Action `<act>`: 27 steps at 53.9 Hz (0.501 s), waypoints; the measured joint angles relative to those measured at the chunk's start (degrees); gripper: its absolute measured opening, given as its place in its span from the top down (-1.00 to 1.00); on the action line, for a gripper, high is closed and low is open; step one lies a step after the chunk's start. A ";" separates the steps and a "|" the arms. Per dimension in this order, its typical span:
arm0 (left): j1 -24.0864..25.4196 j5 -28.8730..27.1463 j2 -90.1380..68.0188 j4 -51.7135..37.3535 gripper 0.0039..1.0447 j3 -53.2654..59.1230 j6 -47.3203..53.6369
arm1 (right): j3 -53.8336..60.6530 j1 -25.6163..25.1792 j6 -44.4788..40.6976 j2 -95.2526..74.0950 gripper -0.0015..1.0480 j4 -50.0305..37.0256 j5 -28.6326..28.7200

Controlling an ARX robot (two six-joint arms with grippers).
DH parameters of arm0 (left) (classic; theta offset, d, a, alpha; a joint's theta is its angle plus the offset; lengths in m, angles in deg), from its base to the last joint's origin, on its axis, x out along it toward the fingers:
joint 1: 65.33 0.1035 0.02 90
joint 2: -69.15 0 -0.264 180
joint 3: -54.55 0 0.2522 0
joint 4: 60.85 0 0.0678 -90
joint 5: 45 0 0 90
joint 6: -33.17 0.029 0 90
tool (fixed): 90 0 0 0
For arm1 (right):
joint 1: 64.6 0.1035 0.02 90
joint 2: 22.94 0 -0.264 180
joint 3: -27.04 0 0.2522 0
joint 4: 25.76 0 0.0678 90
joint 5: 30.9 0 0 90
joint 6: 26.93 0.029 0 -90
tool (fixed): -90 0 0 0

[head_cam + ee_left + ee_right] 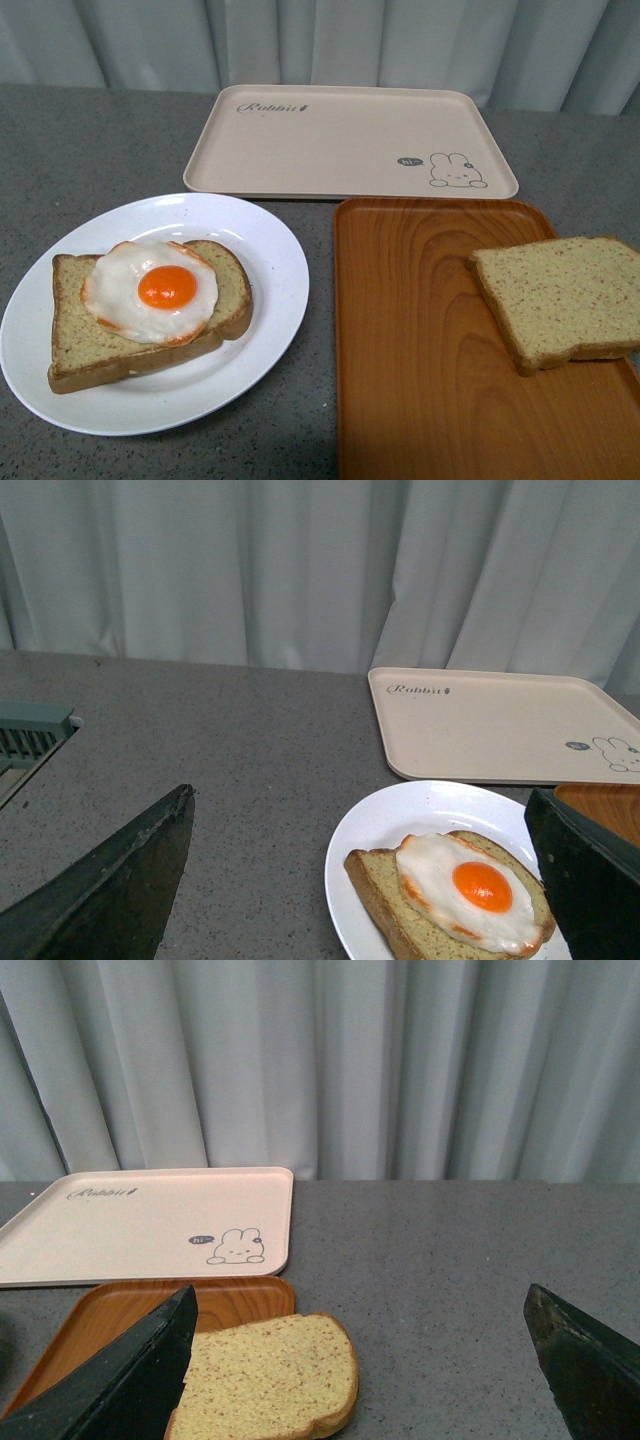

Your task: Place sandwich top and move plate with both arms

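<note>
Nothing of the task looks done yet. The sandwich top (560, 298) lies flat on the orange wood-grain tray (420, 330) toward the bench's near right corner, its outer edge reaching past the tray's right rim. The plate (272, 305) sits toward the near left corner and carries the other bread slice (80, 345) with a fried egg (152, 290) on it, uncovered. The beige rabbit tray (340, 140) lies bare along the far edge, which I judge the likely place for the plate. The left gripper (358, 810) hangs above the plate's side of the bench, jaws spread wide and holding nothing. The right gripper (360, 1295) hangs short of the plain slice, equally wide and empty. Left to do: grasp the slice, lay it on the egg, then carry the plate with both arms.
</note>
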 joint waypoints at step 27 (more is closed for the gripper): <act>0.00 0.00 0.04 0.00 -0.88 0.00 0.02 | -5.29 -2.08 4.63 -8.72 -0.83 16.50 8.04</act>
